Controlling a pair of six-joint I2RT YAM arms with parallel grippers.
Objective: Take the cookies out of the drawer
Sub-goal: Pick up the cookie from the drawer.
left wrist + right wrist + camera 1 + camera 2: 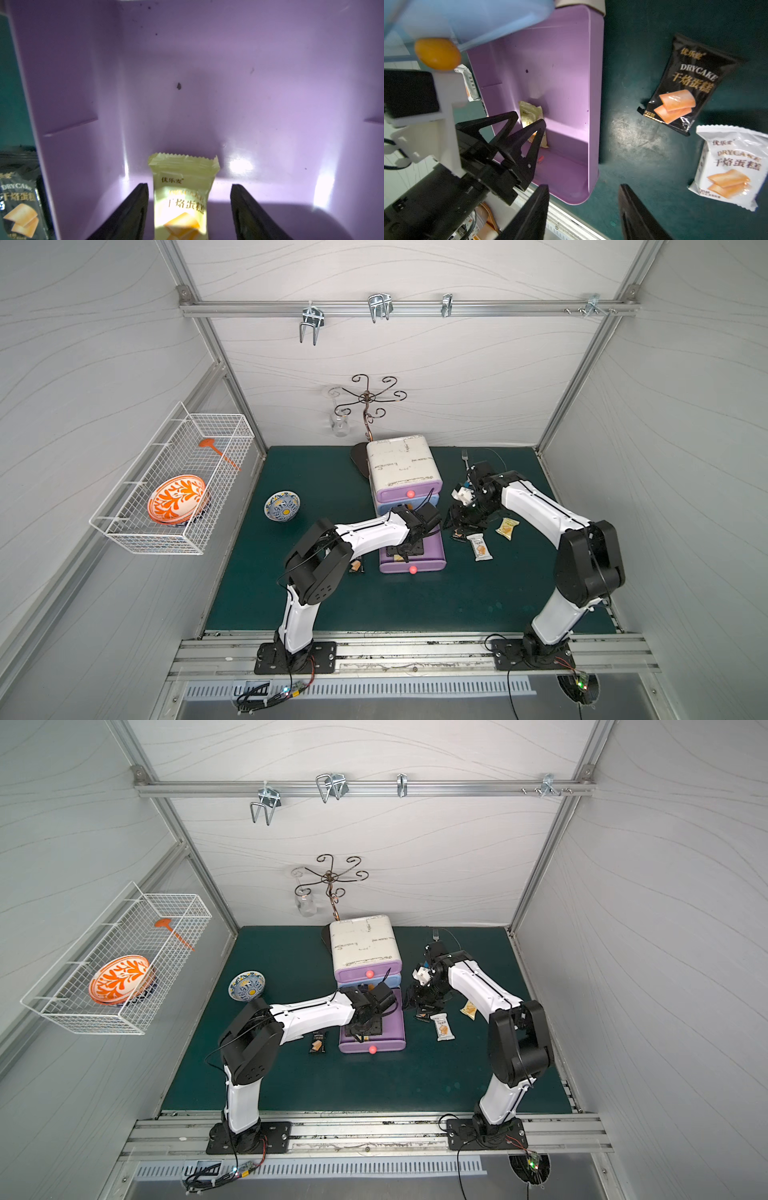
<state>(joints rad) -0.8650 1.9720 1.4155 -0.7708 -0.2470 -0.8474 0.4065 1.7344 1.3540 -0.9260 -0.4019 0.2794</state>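
The purple drawer (436, 547) (397, 1023) stands pulled out at the bottom of the small cabinet. My left gripper (189, 185) (401, 553) is down inside it, open, its fingers on either side of a pale yellow cookie packet (182, 187) (529, 116) lying on the drawer floor. Other cookies lie on the green mat. A black packet (356, 566) (18, 203) is left of the drawer. A black one (685, 83), a white one (480, 547) (733, 168) and a yellow one (507, 528) are to its right. My right gripper (583, 186) (461, 522) hangs open and empty beside the drawer's right wall.
The cabinet's white top (401, 466) rises behind the drawer. A blue patterned bowl (282, 506) sits on the mat to the left. A fork (465, 458) lies at the back right. A wire basket (124, 531) with an orange plate hangs on the left wall.
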